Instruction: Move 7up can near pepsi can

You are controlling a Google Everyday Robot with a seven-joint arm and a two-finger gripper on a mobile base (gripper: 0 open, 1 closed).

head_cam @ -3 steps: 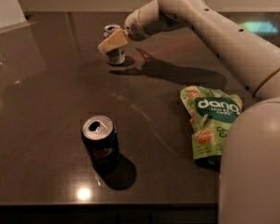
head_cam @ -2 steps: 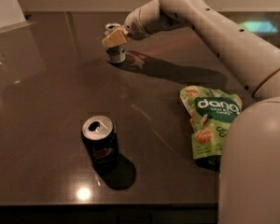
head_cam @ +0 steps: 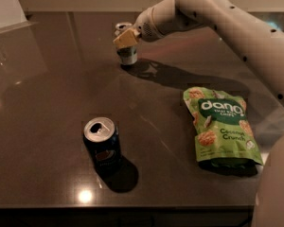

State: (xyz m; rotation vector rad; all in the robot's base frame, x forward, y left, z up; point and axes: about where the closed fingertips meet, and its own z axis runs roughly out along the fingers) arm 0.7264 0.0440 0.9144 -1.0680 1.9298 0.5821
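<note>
The 7up can [head_cam: 128, 56], pale with a silver top, is at the far middle of the dark table. My gripper [head_cam: 126, 38] reaches in from the right and is closed around the can's upper part, with a yellowish finger pad [head_cam: 124, 39] across its front. The can's base is at or just above the table surface. The pepsi can [head_cam: 102, 144], dark navy with an opened silver top, stands upright near the front edge, well to the near side of the 7up can.
A green Dang Coconut Crunch bag [head_cam: 222, 126] lies flat on the right side of the table. My arm [head_cam: 227, 18] spans the upper right. The table's front edge [head_cam: 132, 207] runs just below the pepsi can.
My gripper and the 7up can have shifted together a little to the right. The pepsi can and the bag have not moved.
</note>
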